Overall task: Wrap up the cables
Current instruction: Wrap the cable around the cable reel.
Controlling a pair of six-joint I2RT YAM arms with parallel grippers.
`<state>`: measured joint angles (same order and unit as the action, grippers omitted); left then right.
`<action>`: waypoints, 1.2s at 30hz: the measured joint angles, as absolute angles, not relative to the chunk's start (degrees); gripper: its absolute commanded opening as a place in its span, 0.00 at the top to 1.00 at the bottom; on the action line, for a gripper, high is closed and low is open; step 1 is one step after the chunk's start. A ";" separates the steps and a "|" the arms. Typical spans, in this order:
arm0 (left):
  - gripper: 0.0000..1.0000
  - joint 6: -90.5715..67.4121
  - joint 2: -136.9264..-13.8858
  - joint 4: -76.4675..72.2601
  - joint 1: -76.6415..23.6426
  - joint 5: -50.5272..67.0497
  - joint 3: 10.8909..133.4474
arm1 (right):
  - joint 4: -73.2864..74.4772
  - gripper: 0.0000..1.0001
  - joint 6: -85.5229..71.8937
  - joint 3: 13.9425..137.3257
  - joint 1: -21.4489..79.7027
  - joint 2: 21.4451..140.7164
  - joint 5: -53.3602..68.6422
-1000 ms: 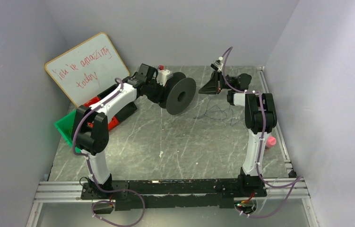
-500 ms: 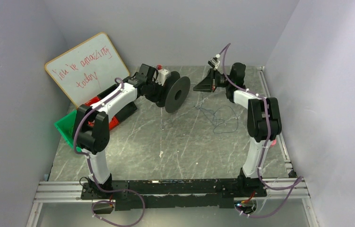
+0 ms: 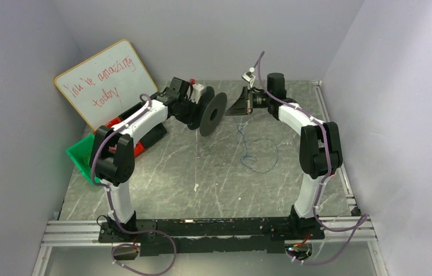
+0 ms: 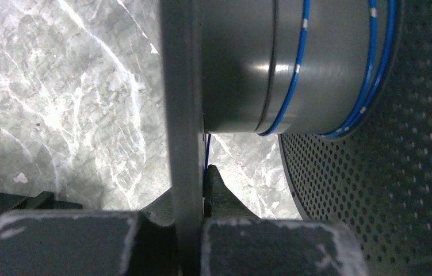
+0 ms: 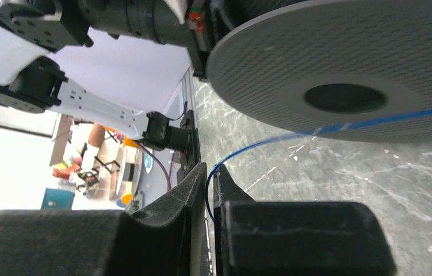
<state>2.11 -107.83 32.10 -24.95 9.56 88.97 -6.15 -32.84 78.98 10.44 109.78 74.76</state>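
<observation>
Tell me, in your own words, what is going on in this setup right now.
The left gripper clamps a black spool by its flange, and a few turns of blue wire already sit on its hub. The right gripper pinches the same wire close beside the spool. A loose loop of it lies on the table, not yet wound on.

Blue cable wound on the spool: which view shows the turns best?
Left wrist: the cable shows close up as separate turns around the spool hub. Top external shows only the loose loop on the table; right wrist shows one strand crossing the spool's flange.
</observation>
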 measured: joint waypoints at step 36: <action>0.98 1.93 -109.89 28.23 -26.44 5.78 91.92 | -23.22 0.95 -52.03 88.49 5.15 96.73 75.44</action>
